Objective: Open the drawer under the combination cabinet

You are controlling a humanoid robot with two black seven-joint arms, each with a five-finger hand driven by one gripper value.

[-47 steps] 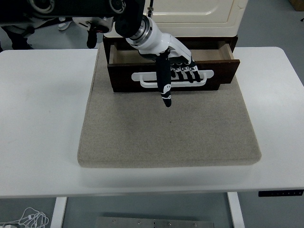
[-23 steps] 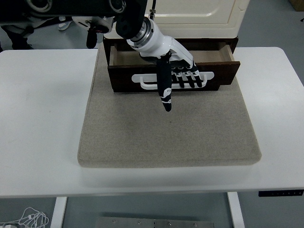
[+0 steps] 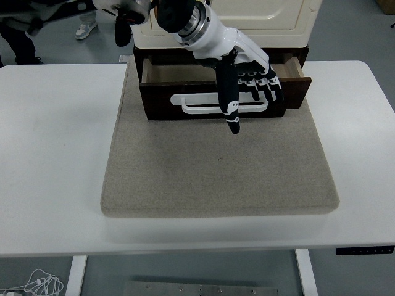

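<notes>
A dark brown drawer [image 3: 290, 92] with a white handle [image 3: 197, 105] stands pulled partway out from under the cream cabinet [image 3: 259, 21]. Its tan inside [image 3: 166, 71] shows nothing in it. My left hand [image 3: 250, 92] reaches in from the top left and hovers over the drawer front's right half. Its thumb points down past the handle, and its fingers [image 3: 266, 83] lie loosely bent over the handle's right end, holding nothing. The handle's right end is partly hidden behind them.
Cabinet and drawer sit at the far edge of a grey felt mat [image 3: 216, 172] on the white table [image 3: 55, 154]. A person's legs and shoes [image 3: 86, 28] show at the top left, beyond the table.
My left hand has let go of the handle and moved up and to the right. The drawer front stayed where it was.
</notes>
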